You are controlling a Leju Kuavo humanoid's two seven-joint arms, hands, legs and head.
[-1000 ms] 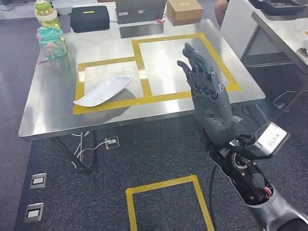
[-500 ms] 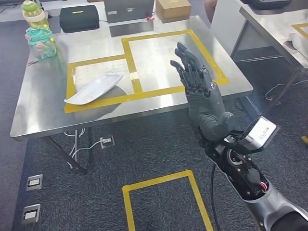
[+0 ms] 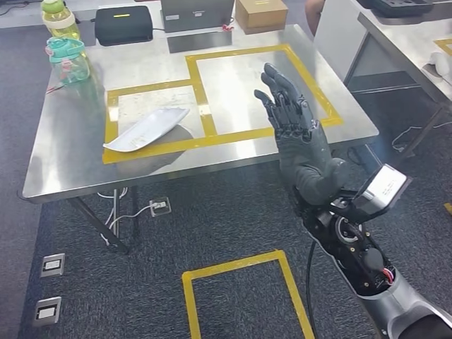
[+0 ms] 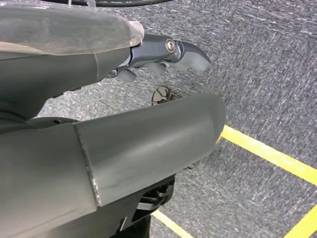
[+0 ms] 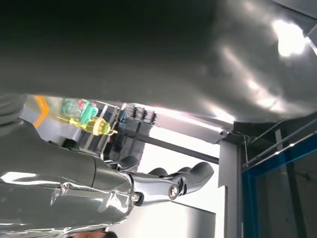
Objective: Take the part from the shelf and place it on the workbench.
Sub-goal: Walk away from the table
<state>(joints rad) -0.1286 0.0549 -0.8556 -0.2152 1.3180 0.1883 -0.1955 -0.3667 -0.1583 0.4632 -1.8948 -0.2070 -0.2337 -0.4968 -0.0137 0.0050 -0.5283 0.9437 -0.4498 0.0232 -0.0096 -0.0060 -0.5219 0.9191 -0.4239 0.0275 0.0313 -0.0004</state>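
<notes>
The white flat part [image 3: 146,129] lies on the steel workbench [image 3: 69,155], inside the left yellow-taped box. My right hand [image 3: 299,141] is raised in front of the bench's near edge, to the right of the part and well apart from it. Its fingers are spread and it holds nothing. In the right wrist view the right hand [image 5: 112,183] stretches out empty beside the shiny bench top. My left hand [image 4: 93,148] hangs over the grey carpet, its fingers [image 4: 168,49] straight and nothing in them.
Two green drink bottles [image 3: 66,60], a black case [image 3: 123,25], a grey box [image 3: 197,13] and a cardboard box [image 3: 261,13] stand along the bench's far side. Another table [image 3: 410,49] is at the right. A yellow taped square [image 3: 245,296] marks the floor.
The whole picture has shifted a little sideways, so the camera moved. My right hand stays raised with spread fingers, and the part lies where it was.
</notes>
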